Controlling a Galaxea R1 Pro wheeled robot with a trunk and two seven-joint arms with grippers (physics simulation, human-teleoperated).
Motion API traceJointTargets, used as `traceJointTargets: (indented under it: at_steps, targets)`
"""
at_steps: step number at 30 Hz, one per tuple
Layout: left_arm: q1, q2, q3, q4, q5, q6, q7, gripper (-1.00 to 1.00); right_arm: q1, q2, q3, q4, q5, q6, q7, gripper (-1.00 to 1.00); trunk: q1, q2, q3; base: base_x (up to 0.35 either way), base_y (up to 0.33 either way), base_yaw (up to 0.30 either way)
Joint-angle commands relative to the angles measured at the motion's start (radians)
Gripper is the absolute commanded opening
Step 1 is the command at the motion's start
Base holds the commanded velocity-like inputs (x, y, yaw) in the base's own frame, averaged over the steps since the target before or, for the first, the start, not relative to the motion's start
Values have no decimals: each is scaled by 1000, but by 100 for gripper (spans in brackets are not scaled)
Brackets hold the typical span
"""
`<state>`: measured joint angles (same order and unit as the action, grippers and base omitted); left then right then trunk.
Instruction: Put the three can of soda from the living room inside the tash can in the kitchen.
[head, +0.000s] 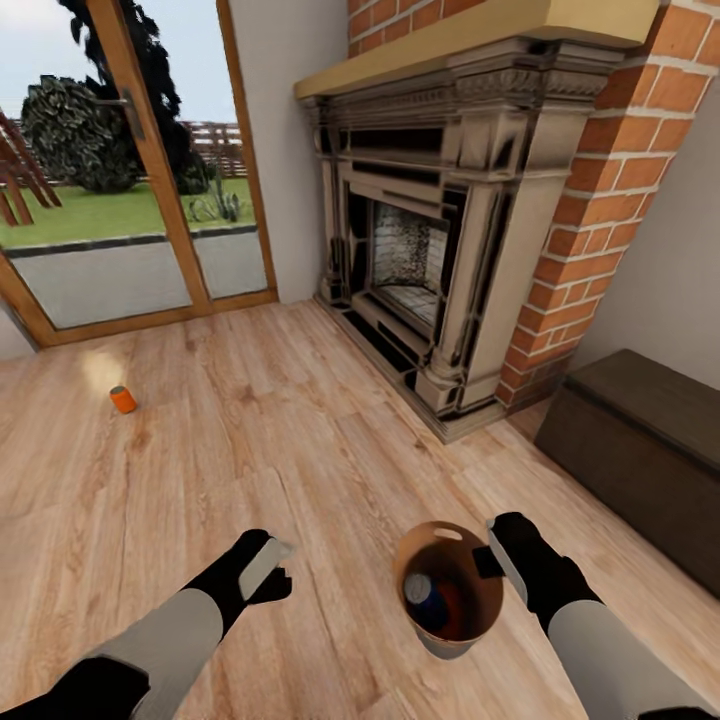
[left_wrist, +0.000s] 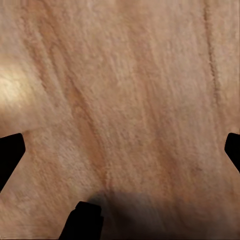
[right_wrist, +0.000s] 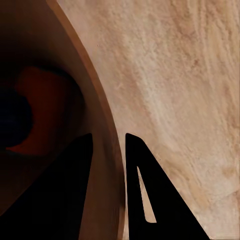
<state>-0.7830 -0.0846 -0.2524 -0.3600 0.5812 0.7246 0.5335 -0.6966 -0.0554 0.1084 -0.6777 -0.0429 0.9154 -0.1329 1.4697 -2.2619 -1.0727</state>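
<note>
One orange can of soda (head: 122, 399) stands on the wood floor at the far left, well ahead of my left gripper (head: 266, 570). That gripper hangs open over bare planks, its fingertips (left_wrist: 10, 155) wide apart with nothing between them. My right gripper (head: 490, 560) is shut on the rim of the tash can (head: 462, 640), one finger inside the wall (right_wrist: 95, 95) and one outside. Inside the bin lie a dark blue can (head: 428, 600) and an orange can (head: 456, 606); the right wrist view shows them as a dark shape (right_wrist: 12, 122) and an orange one (right_wrist: 45, 112).
A red-brick fireplace (head: 440, 250) stands ahead at centre right. A dark low chest (head: 640, 440) sits along the right wall. Glass patio doors (head: 120, 200) fill the far left. Open plank floor lies between me and the lone can.
</note>
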Motion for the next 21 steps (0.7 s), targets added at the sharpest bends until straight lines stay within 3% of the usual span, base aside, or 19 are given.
traceJointTargets:
  at_steps: [1, 6, 21]
  targets:
    - [-4, 0, 0, 8, 0, -2, 0, 100, 0, 0, -13, 0, -4, 2, 3, -100, 0, 0, 0, 0, 0, 162]
    - [-16, 0, -1, 37, -1, -7, -1, 100, -1, -7, -60, 2, -5, 8, 14, -100, 0, 0, -1, 0, 0, 62]
    - [-15, 0, -1, 47, -1, -56, -4, 100, 1, -9, -70, 0, -6, 8, 45, -100, 0, 0, -1, 0, 0, 5]
